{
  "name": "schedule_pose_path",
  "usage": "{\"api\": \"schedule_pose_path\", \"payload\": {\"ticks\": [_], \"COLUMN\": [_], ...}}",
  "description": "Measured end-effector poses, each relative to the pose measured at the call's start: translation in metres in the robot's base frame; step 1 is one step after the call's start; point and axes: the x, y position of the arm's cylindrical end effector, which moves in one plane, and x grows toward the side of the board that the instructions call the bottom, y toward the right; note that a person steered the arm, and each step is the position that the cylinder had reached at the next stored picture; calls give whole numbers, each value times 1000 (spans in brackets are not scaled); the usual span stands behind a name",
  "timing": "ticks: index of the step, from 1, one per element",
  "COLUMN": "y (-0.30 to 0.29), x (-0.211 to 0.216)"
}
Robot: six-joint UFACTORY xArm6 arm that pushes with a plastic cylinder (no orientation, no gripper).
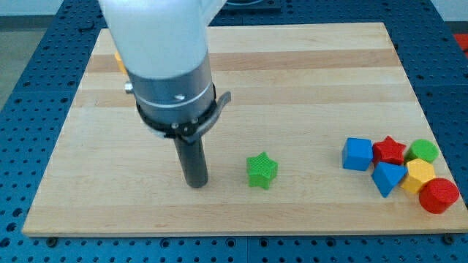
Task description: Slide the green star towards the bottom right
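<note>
The green star (261, 171) lies on the wooden board (292, 88), a little below the middle. My tip (196, 183) rests on the board to the view's left of the star, about a block's width away and not touching it. The arm's white and grey body rises above the tip and hides part of the board's upper left.
A cluster of blocks sits at the view's lower right: a blue cube (357, 154), a red star (389, 150), a green round block (423, 151), a blue triangle (387, 178), a yellow block (419, 175), a red cylinder (439, 195). An orange block (117, 60) peeks out behind the arm.
</note>
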Motion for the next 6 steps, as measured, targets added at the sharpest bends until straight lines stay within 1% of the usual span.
{"api": "schedule_pose_path", "payload": {"ticks": [1,4,6], "y": [24,79,155], "x": [-6,-6,15]}}
